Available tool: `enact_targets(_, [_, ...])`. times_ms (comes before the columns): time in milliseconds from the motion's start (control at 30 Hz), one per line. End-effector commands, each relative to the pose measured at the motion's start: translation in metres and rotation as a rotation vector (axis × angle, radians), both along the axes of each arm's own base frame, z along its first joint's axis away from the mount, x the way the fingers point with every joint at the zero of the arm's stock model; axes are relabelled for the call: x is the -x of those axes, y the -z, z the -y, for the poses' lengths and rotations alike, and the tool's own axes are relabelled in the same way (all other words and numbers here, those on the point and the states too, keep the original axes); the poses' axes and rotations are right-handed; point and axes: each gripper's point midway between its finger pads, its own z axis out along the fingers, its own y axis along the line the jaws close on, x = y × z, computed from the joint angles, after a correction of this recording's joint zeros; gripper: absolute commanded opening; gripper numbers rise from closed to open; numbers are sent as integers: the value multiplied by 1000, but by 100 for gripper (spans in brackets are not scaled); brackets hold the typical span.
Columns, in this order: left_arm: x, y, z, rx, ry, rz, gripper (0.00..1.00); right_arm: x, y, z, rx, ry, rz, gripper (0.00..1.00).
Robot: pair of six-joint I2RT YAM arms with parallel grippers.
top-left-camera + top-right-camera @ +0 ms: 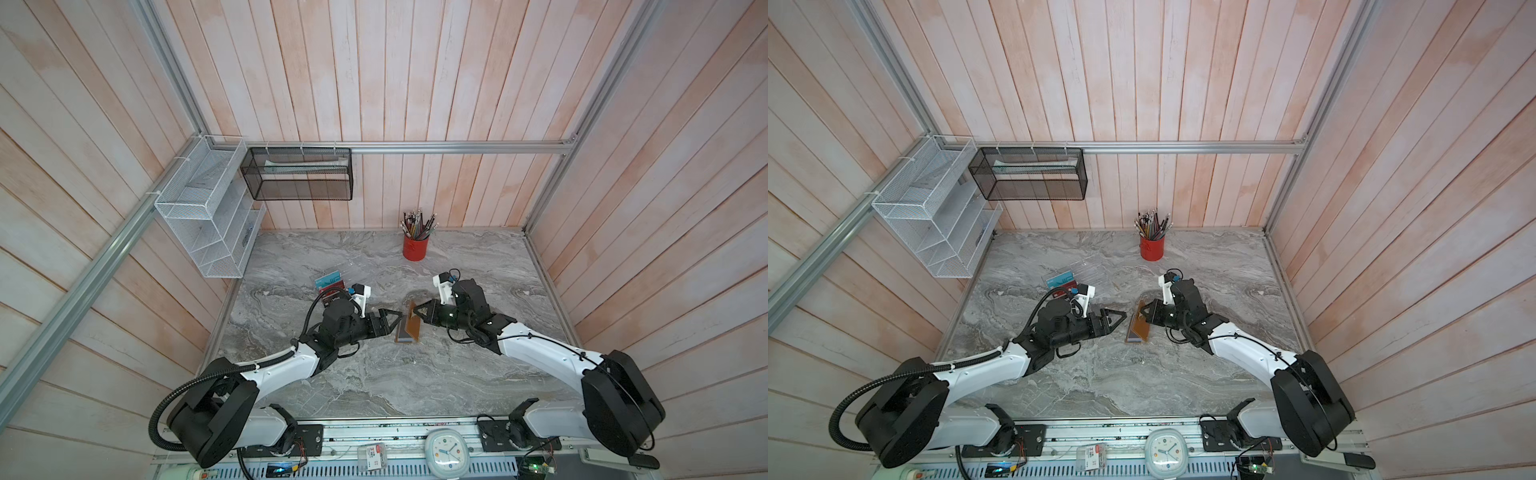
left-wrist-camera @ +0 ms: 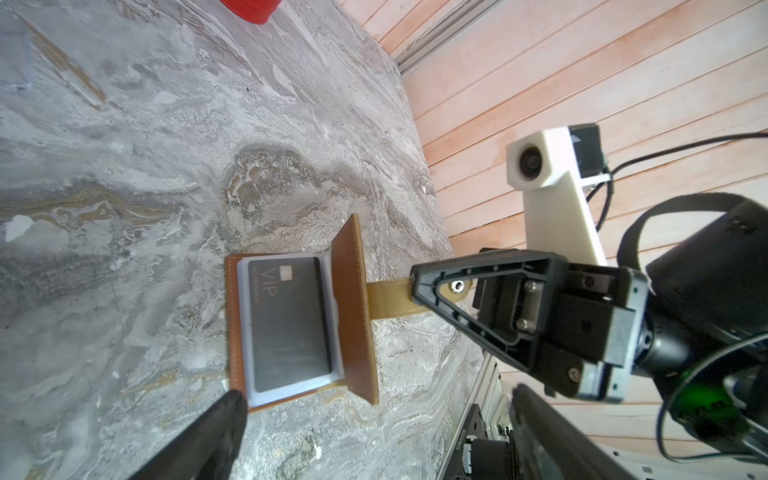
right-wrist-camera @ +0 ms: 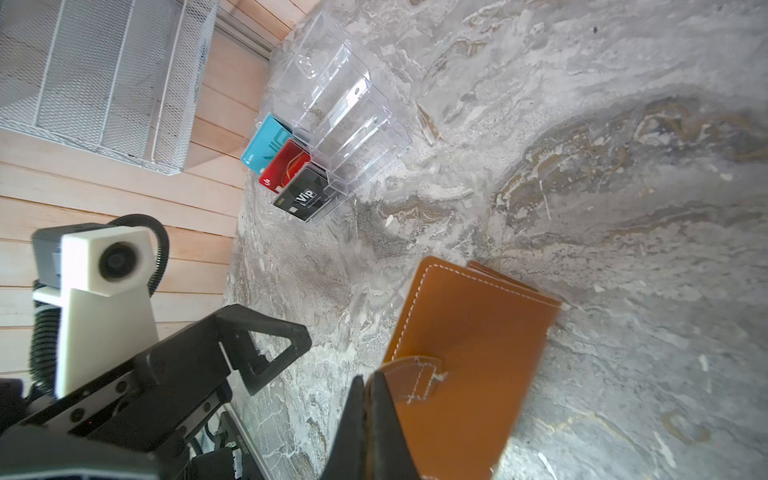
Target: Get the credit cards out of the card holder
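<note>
The card holder [image 1: 408, 330] is seen lying on the worktop [image 1: 374, 382] between the two arms in both top views, its long axis running away from the robot's base with a slight tilt. The right hand [image 1: 419, 312] is closed flat on the strap [image 2: 390, 300], and by it the leather cover [image 2: 353, 307] is held lifted off the sleeves, as the left wrist view shows. The left hand [image 1: 395, 322] is spread wide and nothing is held in it; it is placed just beside the holder's left long edge, with one finger [image 2: 220, 419] close by a corner of the sleeves.

A dark card [image 2: 286, 324] is exposed in the top sleeve, its long side parallel to the holder's; no gold or pale card can be made out.

The coming move is judged to turn on this: the exposed stack faces the left hand, which is free and the nearer, while the right hand is taken up with the cover. The card is thus best reached from the left, across the holder's short axis; on which edge the sleeve opens cannot be told.
</note>
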Motion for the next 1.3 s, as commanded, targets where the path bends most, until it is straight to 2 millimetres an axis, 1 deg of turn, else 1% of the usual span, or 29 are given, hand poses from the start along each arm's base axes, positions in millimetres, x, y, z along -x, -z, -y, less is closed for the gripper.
enact_targets(0, [-3,4,-5,-6,-24,10,100,-6,-2,-5,0,4,-4,0])
enact_targets(167, [-8,6,-5,21,-31,-15,100,-6,6,-6,4,-4,-19,0])
enact_targets(333, [-18,6,-5,64,-49,-68,100,-8,19,1,9,0,-42,0])
enact_targets(400, [-21,6,1,89,-40,-94,100,-7,26,3,-2,-5,-57,0])
enact_targets(533, [-28,8,13,145,-20,-145,100,-6,32,4,-22,-16,-64,0])
enact_targets(667, [-36,15,26,187,1,-206,100,-5,35,5,-44,-26,-65,0])
enact_targets(800, [-44,22,34,209,1,-246,100,-5,38,9,-43,-30,-70,0])
enact_targets(1100, [-54,36,44,240,-7,-304,100,-6,45,21,-50,-19,-85,0])
enact_targets(1267, [-56,50,50,250,-17,-357,100,-5,51,27,-53,-13,-99,0])
